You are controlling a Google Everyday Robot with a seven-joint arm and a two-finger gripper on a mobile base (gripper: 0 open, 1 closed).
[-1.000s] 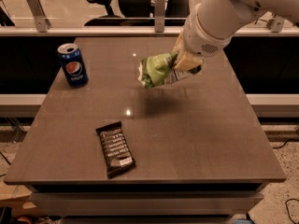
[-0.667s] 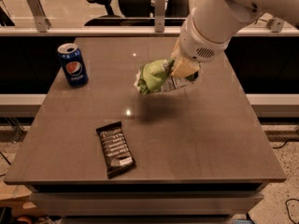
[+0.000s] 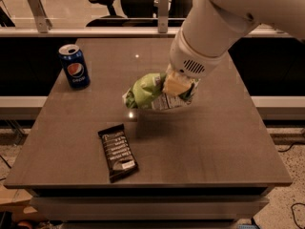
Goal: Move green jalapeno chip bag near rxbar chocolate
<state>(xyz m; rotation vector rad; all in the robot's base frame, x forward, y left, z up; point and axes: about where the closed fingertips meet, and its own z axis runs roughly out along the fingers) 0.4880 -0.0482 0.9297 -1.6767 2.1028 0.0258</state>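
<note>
mid-transfer, viewed from over the near edge of the table (image 3: pixel 219 147). gripper (image 3: pixel 177 86) at the end of the white arm (image 3: pixel 209 32), over the middle of the table, clamped narrow on the green jalapeno chip bag (image 3: pixel 145 90) at the end farther from the can. bag crumpled, held tilted, apparently clear of the surface, judging by the shadow beneath it. rxbar chocolate (image 3: pixel 118 152) flat on the front-left part of the table, one short end toward the front edge, apart from the bag with bare table between. blue pepsi can (image 3: pixel 74 66) upright at the far left, well apart from both. done, as judged: grasp and lift. left: a carry toward the bar, lowering just beside it, release, withdrawal. not yet close enough to count as placed.
</note>
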